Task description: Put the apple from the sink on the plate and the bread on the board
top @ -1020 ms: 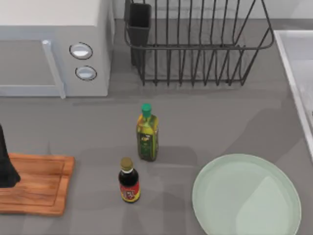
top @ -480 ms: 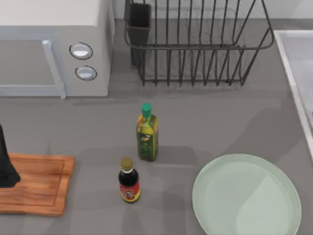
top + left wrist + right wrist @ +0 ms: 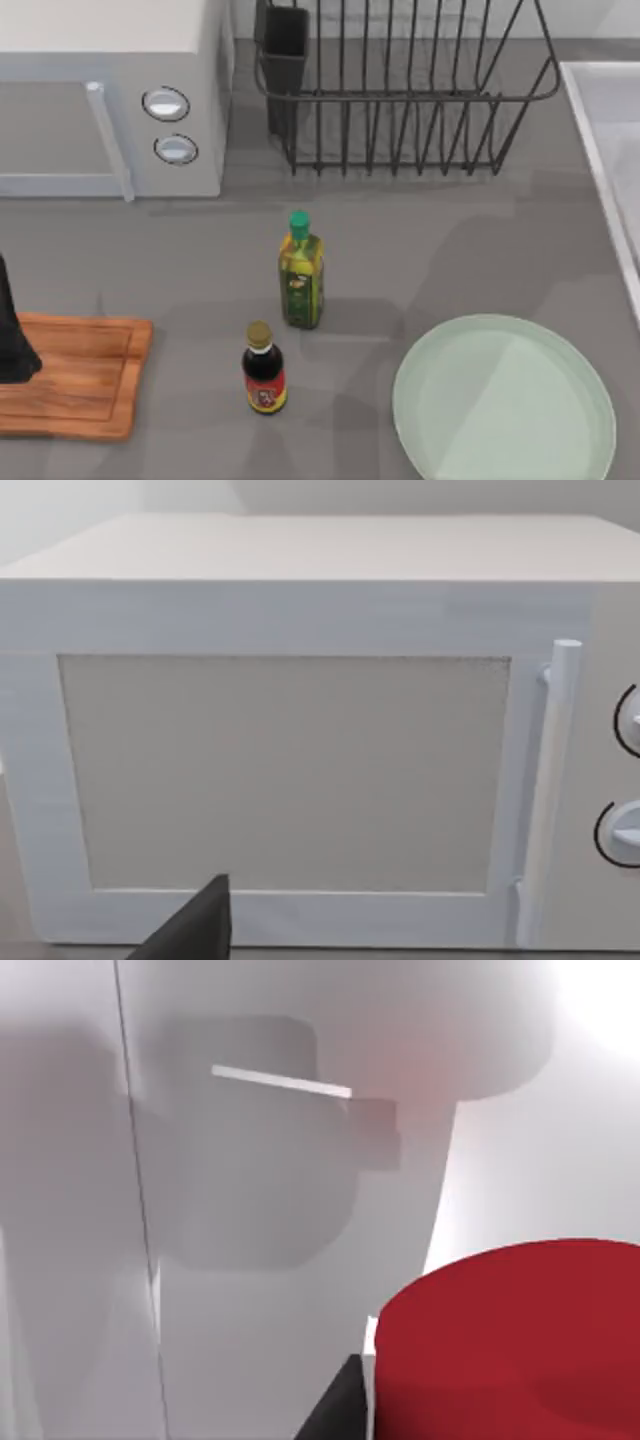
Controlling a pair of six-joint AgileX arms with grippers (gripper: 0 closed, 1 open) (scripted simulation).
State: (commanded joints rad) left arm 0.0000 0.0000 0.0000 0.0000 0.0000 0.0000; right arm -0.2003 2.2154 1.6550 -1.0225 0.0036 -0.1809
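The right claw (image 3: pixel 343 1402) was seen in the right wrist view as a dark edge inside the white basin of the sink (image 3: pixel 250 1210). Whether it was wide, narrow or closed on anything could not be told. The apple (image 3: pixel 510 1345) lay immediately beside that dark edge, close against it; contact could not be confirmed. Being round, the apple offered no long axis to align with.

In the top view the sink (image 3: pixel 600 150) was found at the counter's right side, only its pale rim in frame. The plate (image 3: pixel 440 400) lay bare on the counter (image 3: pixel 420 250) just left of that rim. The right arm was judged the nearer to both. The coming move was judged to turn on carrying the apple leftward over the rim to the plate.

The left claw (image 3: pixel 195 928) was noted facing the microwave (image 3: pixel 290 770); its state could not be told either. The left arm (image 3: pixel 12 335) stood over the board (image 3: pixel 85 375) at the counter's left.

Between board and plate stood a dark sauce bottle (image 3: pixel 263 370) with a red and yellow label and an oil bottle (image 3: pixel 301 272) with a green cap. No writing on either label could be read. A wire rack (image 3: pixel 400 100) was recorded behind them.
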